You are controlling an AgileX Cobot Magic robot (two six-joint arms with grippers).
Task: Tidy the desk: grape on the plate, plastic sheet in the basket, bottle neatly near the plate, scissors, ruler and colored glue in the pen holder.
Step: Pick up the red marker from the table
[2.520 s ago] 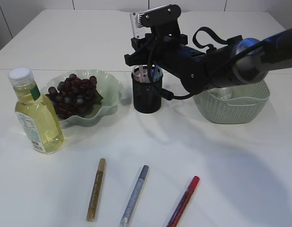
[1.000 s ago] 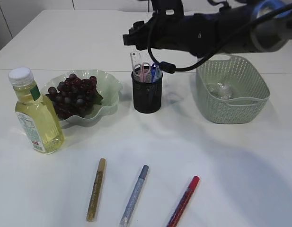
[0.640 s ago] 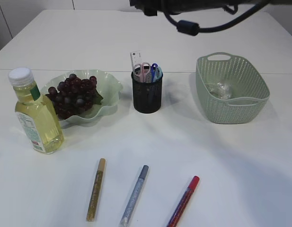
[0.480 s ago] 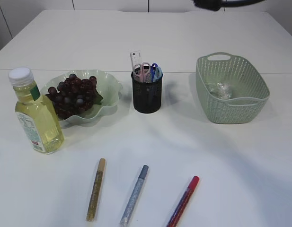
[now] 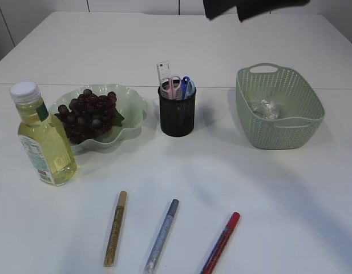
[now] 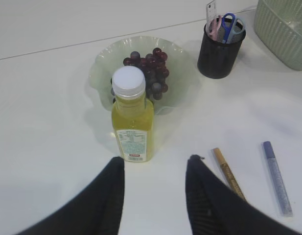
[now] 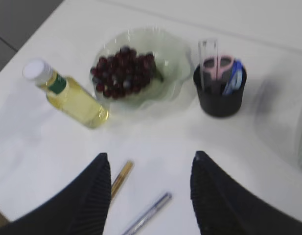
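Dark grapes point(image 5: 87, 114) lie on the pale green plate point(image 5: 133, 105), and the yellow bottle point(image 5: 43, 137) stands upright at the plate's left. The black pen holder point(image 5: 177, 114) holds the clear ruler point(image 5: 163, 73) and the pink and blue scissors point(image 5: 177, 85). A crumpled plastic sheet point(image 5: 266, 107) rests in the green basket point(image 5: 278, 137). Three colored glue pens lie flat on the near table: gold point(image 5: 116, 228), silver-blue point(image 5: 162, 235) and red point(image 5: 221, 242). My left gripper point(image 6: 155, 159) hangs open just short of the bottle point(image 6: 132, 120). High over the table, my right gripper point(image 7: 151, 154) is open and empty.
Only a dark blurred piece of my right arm point(image 5: 250, 7) shows at the top edge of the exterior view. The white table runs bare between the pen holder and the glue pens. The left wrist view catches the basket's corner point(image 6: 285, 29) at its top right.
My right arm has let go of the ruler in the pen holder and has risen away; now only a piece of it shows at the exterior view's top edge. Nothing on the table moved.
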